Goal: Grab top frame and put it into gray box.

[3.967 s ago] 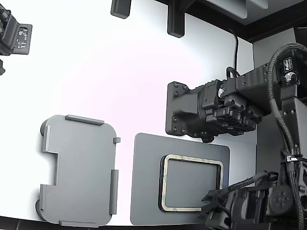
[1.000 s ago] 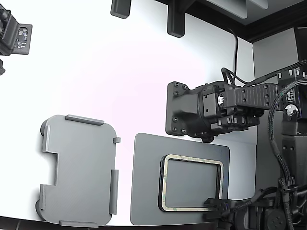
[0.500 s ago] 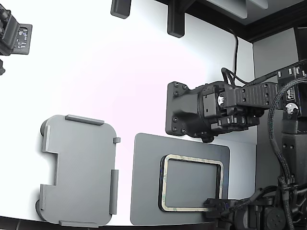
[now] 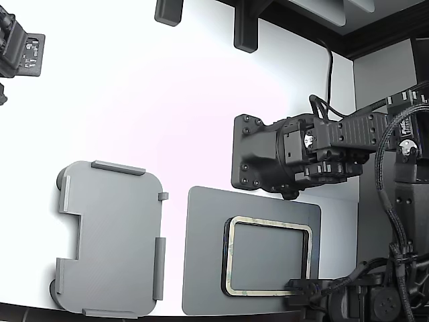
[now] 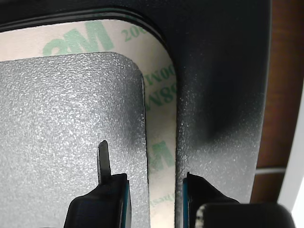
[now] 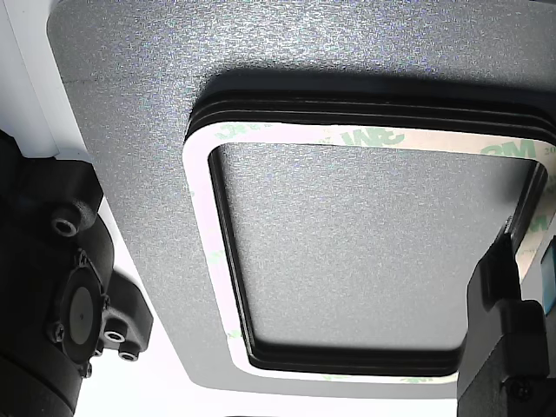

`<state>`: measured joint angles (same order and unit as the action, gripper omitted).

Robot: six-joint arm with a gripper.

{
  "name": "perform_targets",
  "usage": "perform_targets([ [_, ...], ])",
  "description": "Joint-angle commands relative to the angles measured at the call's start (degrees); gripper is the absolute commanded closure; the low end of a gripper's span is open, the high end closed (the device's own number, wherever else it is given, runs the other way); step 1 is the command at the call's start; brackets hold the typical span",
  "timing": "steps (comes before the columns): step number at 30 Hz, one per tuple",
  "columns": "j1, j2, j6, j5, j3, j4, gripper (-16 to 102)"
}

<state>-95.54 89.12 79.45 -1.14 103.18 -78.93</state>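
In the exterior view we've got the top frame (image 4: 269,255) lying on the dark slab (image 4: 204,255) at the lower middle of the picture, the gray box (image 4: 110,238) sitting apart at the lower left on the white surface (image 4: 167,87), and the tool (image 4: 298,287) down at the frame's lower right corner. In the wrist view its two fingers (image 5: 111,197) straddle one side of the frame (image 5: 160,118), narrow gap but not pinched onto it yet. The other view shows the frame (image 6: 201,252) flat on its black stack, with the tool at the right edge.
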Motion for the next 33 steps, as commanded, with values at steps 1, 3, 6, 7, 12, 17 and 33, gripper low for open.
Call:
perform_targets([
  [1,0.88,1.41,0.09,0.26,-0.88,0.44,43],
  [3,0.88,1.41,0.09,0.35,-0.88,0.44,43],
  [6,0.88,1.41,0.09,0.35,-0.88,0.62,46],
  [7,0.88,1.41,0.09,0.35,-0.79,0.7,48],
  [12,0.88,1.76,-0.09,0.18,-0.26,1.23,52],
  [17,0.79,1.93,-0.18,0.18,0.09,1.58,54],
  [33,0.26,3.96,-2.02,-1.67,-0.79,2.9,96],
])
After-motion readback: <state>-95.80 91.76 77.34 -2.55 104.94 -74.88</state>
